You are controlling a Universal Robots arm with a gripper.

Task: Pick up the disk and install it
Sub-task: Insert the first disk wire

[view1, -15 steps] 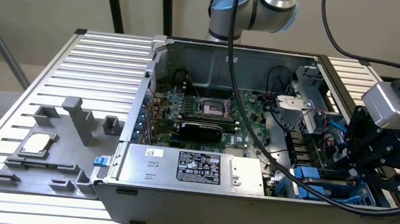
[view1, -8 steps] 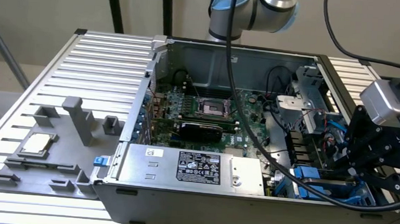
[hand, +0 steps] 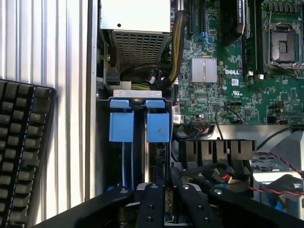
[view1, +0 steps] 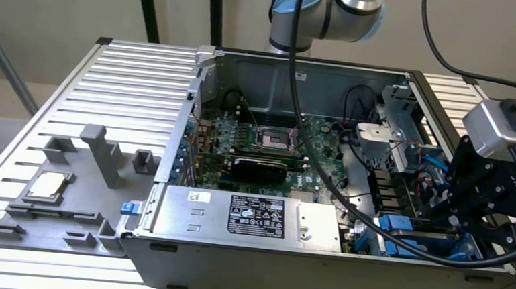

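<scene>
Slatted metal table [view1: 137,63]: carries all items; the wrist view adds a black keyboard [hand: 21,152] lying on it beside the case. Open computer case [view1: 197,114]: lies on its side, interior exposed. Contents: green motherboard [view1: 267,142] with its CPU socket [view1: 272,140], shown closer in the wrist view along with a small finned silver heatsink [hand: 204,70]; grey power supply box [view1: 245,217] with a dark label, against the near wall in the exterior view; drive bay [view1: 413,245] in the corner at the exterior view's right, holding blue-fronted carriers. Grey fixture tray [view1: 65,213]: on the table at the exterior view's left, well apart from the bay; holds a small square silver chip [view1: 48,185] among upright grey posts. Robot arm [view1: 338,15]: enters behind the case, seen from the exterior view, with black cables trailing across the case. Gripper [view1: 464,227]: black, poised over the drive bay; the wrist view looks along it [hand: 166,190] straight into the bay. It is most likely clamped. Disk [hand: 158,127]: stands on edge in the bay, its bright blue carrier end in line with the gripper, just beside a second blue carrier [hand: 121,126] in the neighbouring slot.
</scene>
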